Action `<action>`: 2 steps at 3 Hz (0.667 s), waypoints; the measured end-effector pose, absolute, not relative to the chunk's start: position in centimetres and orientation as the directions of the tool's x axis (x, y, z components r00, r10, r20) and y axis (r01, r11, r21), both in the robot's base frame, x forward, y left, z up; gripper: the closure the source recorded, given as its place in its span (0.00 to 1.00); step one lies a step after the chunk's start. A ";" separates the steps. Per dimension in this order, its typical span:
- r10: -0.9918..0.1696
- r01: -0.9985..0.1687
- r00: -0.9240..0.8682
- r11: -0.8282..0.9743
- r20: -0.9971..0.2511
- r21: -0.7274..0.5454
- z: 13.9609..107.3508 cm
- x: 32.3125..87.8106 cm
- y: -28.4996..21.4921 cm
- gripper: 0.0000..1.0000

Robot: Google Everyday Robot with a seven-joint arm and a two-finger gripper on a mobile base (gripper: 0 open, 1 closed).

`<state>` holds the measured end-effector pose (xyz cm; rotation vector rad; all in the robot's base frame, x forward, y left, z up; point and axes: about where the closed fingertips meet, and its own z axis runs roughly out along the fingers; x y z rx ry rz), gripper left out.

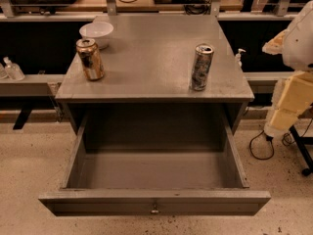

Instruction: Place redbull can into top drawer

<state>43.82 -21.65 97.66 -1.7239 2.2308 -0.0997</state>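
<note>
The redbull can [201, 67], tall, slim and silvery-grey with dark mottled markings, stands upright on the right part of the grey cabinet top [151, 58]. Below it the top drawer [154, 199] is pulled wide open. Its inside is bare, and a small metal knob [155, 210] sits at the middle of its front panel. My gripper [287, 104], cream and white, hangs at the right edge of the view. It is off to the right of the cabinet, apart from the can, and holds nothing that I can see.
A shorter golden-brown can [90, 58] stands at the cabinet top's left edge, with a white bowl [96, 32] behind it. A small bottle [13, 70] sits on a low ledge at far left. A black cable [261, 148] and a stand leg [301, 151] lie on the floor at right.
</note>
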 end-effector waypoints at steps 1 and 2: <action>-0.953 -0.931 -0.221 0.270 -0.207 -0.247 97.7 43.8 -21.7 0.00; -0.947 -0.919 -0.232 0.288 -0.222 -0.269 97.7 44.3 -21.9 0.00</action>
